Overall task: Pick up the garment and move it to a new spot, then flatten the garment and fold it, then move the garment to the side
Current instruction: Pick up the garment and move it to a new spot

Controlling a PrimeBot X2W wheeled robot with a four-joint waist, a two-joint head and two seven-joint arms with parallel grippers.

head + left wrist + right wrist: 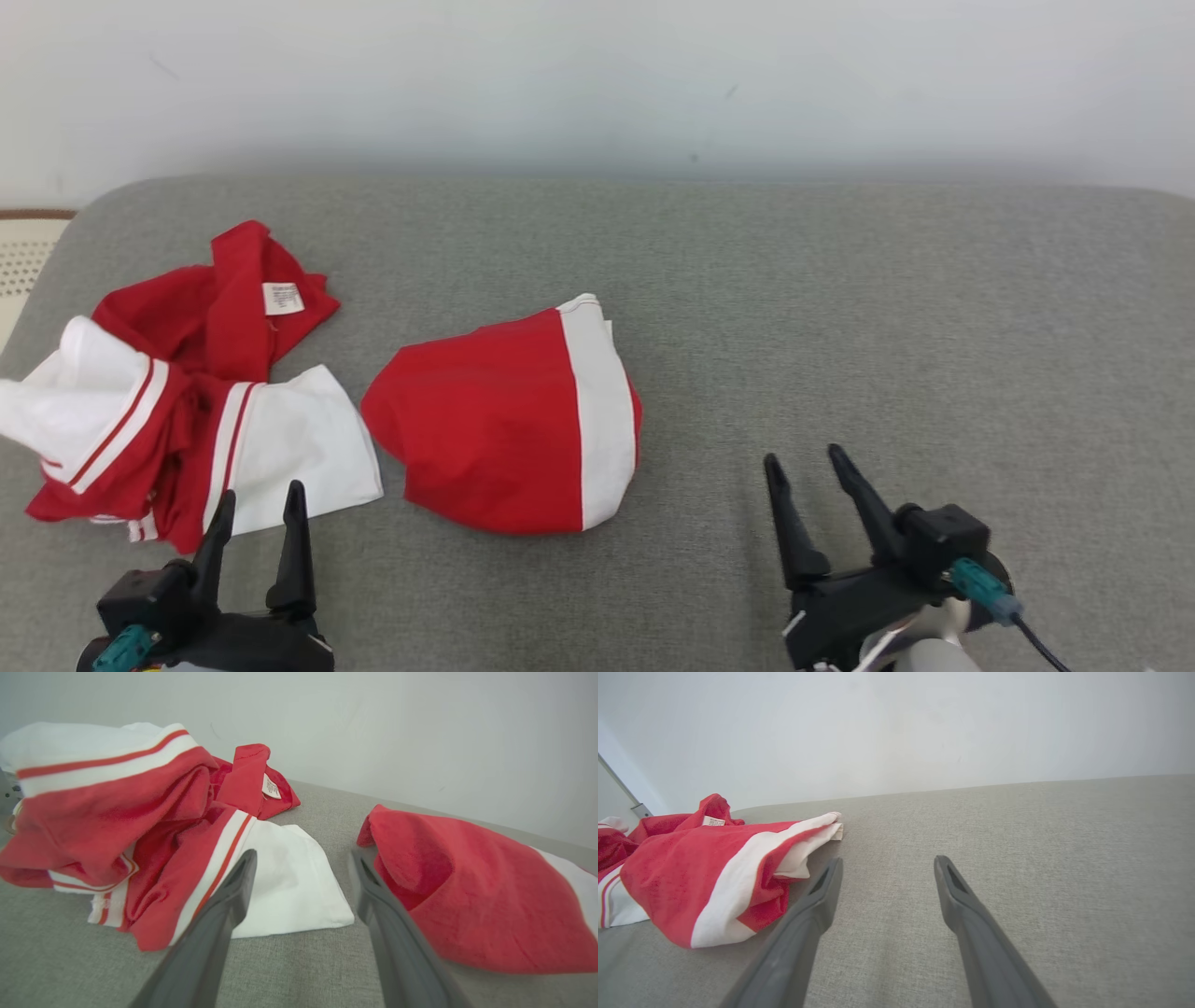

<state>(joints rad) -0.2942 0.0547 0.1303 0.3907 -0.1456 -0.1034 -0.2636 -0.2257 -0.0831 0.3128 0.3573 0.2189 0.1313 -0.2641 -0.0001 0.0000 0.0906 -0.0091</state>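
While both my arms sit at the near edge of the grey cushion (840, 308), my left gripper (261, 491) has its fingers spread apart and empty. Their tips are near the white sleeve of the crumpled red-and-white garment (187, 411), which lies at the cushion's left end. My right gripper (803, 455) also stands wide apart over bare fabric. Farther in, between the two, lies the folded red garment (485, 429) with its white band. A pale wall (597, 84) rises beyond the far edge.
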